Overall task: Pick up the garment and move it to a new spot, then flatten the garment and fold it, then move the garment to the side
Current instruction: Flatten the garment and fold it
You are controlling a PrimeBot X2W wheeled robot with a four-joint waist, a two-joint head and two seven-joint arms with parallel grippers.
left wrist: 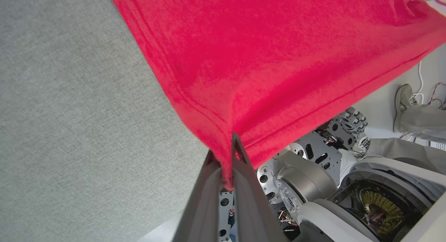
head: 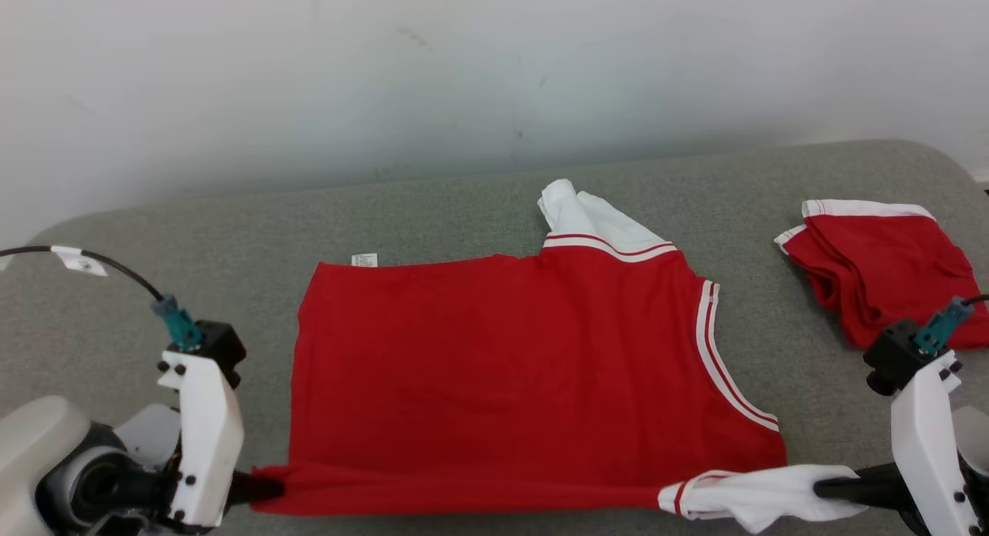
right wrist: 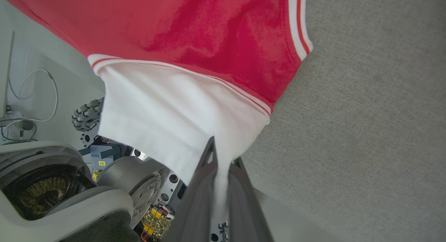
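The red shirt (head: 502,366) lay spread across the middle of the grey table (head: 232,227), its body flat and its hem side toward the robot's left. The near edge was pulled taut between the two grippers at the table's front edge. The left gripper (head: 266,488) was clamped on the near hem corner of the shirt; in the left wrist view its two fingers (left wrist: 244,186) were pressed together with a pinch of red cloth (left wrist: 261,43) caught between them. The right gripper (head: 830,488) was clenched on the near white sleeve (head: 761,496); in the right wrist view the white fabric (right wrist: 167,113) ran down between the closed fingers (right wrist: 198,186). The far white sleeve (head: 587,215) lay crumpled at the shirt's far edge, near the red-and-white striped trim. A small care label (head: 364,259) stuck out at the far hem corner. A folded red garment (head: 881,273) with white trim sat well apart on the table's right side, just beyond the right arm. Behind the table stood a pale wall (head: 463,72). In the left wrist view a person's shoe (left wrist: 402,106) rested on the floor beyond the robot's base.
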